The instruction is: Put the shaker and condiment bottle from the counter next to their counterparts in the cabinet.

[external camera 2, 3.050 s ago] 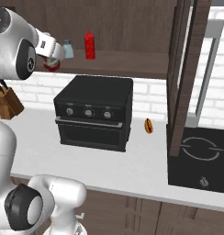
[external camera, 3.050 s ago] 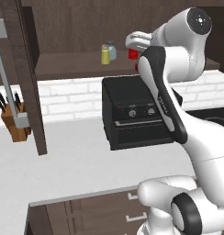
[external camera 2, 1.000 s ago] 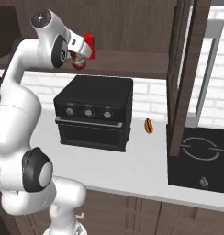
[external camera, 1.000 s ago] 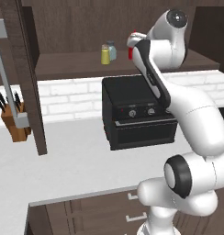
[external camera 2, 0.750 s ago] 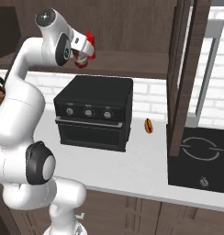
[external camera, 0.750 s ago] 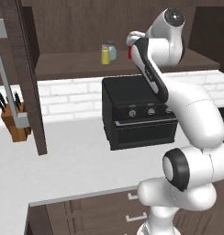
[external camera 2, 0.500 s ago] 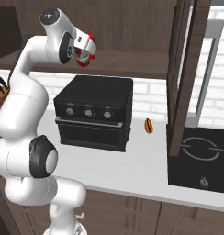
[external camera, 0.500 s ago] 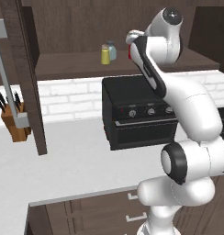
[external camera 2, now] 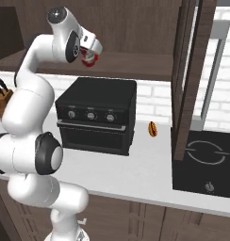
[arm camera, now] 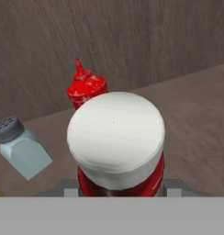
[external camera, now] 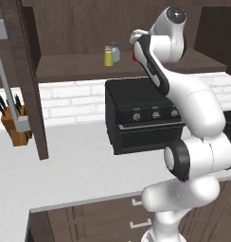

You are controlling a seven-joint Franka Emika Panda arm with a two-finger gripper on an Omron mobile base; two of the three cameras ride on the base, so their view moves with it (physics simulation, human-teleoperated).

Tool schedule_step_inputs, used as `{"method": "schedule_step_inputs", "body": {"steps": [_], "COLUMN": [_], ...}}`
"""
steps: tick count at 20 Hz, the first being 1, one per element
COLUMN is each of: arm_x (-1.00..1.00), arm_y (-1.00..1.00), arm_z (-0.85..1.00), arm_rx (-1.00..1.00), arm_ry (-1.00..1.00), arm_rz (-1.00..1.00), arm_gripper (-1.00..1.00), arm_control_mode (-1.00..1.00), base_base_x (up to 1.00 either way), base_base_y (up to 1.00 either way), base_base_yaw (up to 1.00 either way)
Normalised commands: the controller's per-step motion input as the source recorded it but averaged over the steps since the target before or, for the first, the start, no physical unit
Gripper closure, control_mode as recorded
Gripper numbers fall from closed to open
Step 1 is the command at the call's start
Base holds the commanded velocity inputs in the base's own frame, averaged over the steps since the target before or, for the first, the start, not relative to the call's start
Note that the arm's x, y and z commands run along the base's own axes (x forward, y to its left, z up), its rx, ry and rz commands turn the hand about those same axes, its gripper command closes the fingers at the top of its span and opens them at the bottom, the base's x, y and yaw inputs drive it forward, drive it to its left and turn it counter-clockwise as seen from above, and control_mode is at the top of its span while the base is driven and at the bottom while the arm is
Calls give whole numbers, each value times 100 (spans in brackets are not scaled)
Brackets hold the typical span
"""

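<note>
Cabinet (external camera: pixel 65 71) shelf already carries the yellow shaker (external camera: pixel 108 56) beside the blue-grey shaker (arm camera: pixel 19 147). Our hand (external camera 2: pixel 90 55) grips the condiment bottle (arm camera: pixel 116 147) just before the squeeze bottle (arm camera: pixel 85 87); we risk toppling that one if we push deeper.

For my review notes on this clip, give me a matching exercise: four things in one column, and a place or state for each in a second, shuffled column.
Things:
1. condiment bottle
2. yellow shaker
3. red squeeze bottle
4. knife block

Places or states:
A. standing on the cabinet shelf beside the blue-grey shaker
B. on the counter, far left
C. held in the claw, white cap toward the hand camera
D. just behind the held bottle, against the cabinet back

Pairs: 1-C, 2-A, 3-D, 4-B
</note>
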Motion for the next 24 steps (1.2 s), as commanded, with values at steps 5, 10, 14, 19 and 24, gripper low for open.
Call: {"method": "schedule_step_inputs", "body": {"steps": [5,10,14,19,24], "arm_x": [18,26,28,31,28], "arm_y": [-8,-12,-12,-10,-11], "arm_z": [-15,-14,-19,-22,-26], "arm_rx": [0,0,0,0,0], "arm_ry": [0,0,0,0,0], "arm_rz": [0,0,0,0,0], "arm_gripper": [100,100,100,100,100], "arm_control_mode": [-100,-100,-100,-100,-100], "base_base_x": [0,0,0,0,0], "base_base_y": [0,0,0,0,0], "base_base_yaw": [0,0,0,0,0]}}
